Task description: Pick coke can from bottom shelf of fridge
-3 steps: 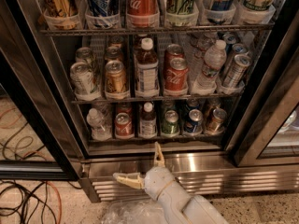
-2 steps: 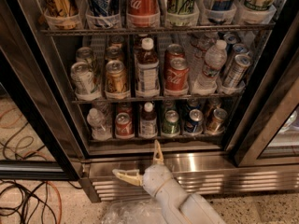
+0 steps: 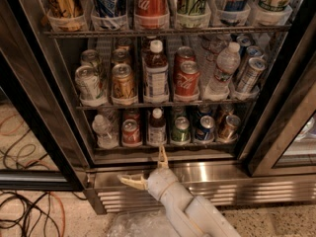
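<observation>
Drifting slightly left below the bottom shelf (image 3: 197,144), end effector (image 3: 141,164) stays spread, empty. Coke can (image 3: 131,132) stands untouched; reach pending.

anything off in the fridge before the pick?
Right end of the middle shelf: the water bottle and silver cans only look tilted from this angle. The coke can on the bottom shelf looks upright. The gripper hangs open below it, by the steel base.

Some lab or office pantry: a stocked drinks fridge (image 3: 276,107), cables (image 3: 29,214) loose on the speckled floor (image 3: 276,222), the robot's pincer (image 3: 140,163) spread wide by the steel base (image 3: 247,181).
</observation>
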Available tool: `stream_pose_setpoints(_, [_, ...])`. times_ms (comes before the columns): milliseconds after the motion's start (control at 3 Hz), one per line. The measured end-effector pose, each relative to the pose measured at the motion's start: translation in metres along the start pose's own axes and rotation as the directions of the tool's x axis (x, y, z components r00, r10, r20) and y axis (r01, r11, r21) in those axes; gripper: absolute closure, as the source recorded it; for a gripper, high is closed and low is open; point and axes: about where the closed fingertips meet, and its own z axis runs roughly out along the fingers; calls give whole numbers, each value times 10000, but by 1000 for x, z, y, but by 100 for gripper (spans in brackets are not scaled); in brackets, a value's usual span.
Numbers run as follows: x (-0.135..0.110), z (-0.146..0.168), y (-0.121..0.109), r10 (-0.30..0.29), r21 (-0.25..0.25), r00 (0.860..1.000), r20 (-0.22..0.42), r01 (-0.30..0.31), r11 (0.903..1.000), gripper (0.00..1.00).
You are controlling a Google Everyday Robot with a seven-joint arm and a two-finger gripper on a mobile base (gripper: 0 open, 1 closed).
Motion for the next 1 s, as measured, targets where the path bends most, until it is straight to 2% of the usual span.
stream_pose_setpoints(333, [4,25,-12,-89,226,9996,270,83,9997,0])
stream_pose_setpoints(667, [4,25,-12,-89,226,9996,270,83,9997,0])
stream_pose_setpoints(1000, [4,25,-12,-89,226,9996,270,83,9997,19])
